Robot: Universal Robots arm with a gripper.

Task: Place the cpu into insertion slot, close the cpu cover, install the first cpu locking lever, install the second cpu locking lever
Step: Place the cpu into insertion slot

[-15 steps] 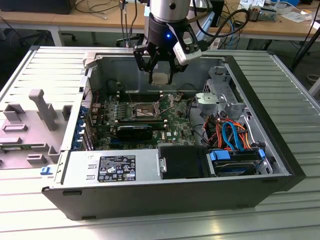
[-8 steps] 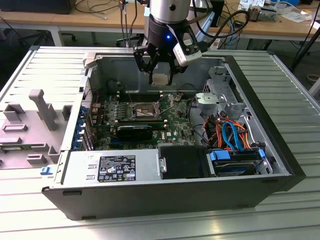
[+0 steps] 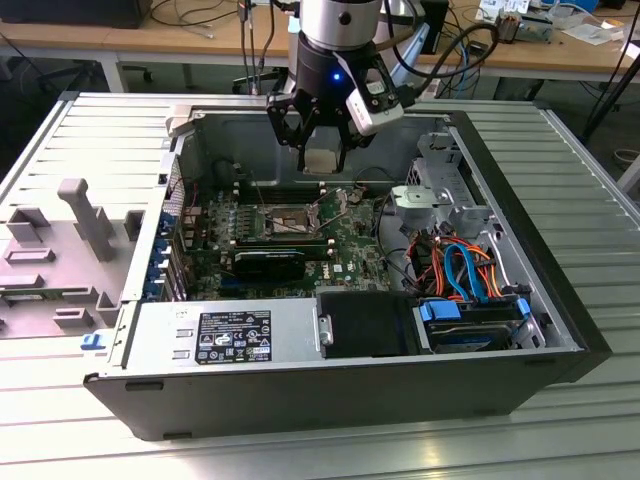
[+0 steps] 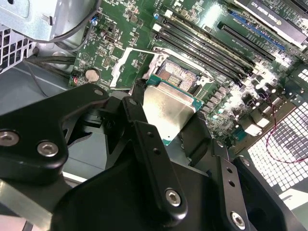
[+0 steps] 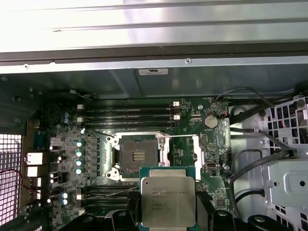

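Gripper (image 3: 322, 152) clamped on the cpu (image 5: 168, 203) by its edges, holding it flat above the board (image 5: 211, 144), near the insertion slot (image 5: 138, 156); we judge that keeps its underside clear. We see the cpu cover (image 5: 197, 153) swung open, leaving that slot exposed.

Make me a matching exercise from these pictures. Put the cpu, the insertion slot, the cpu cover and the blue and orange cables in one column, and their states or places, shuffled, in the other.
Column one:
1 cpu
2 insertion slot
3 cpu cover
4 blue and orange cables

Column two:
A flipped open beside the slot
B gripped in the hand
C empty and uncovered
D to the exterior view's right of the slot

Pairs: 1-B, 2-C, 3-A, 4-D
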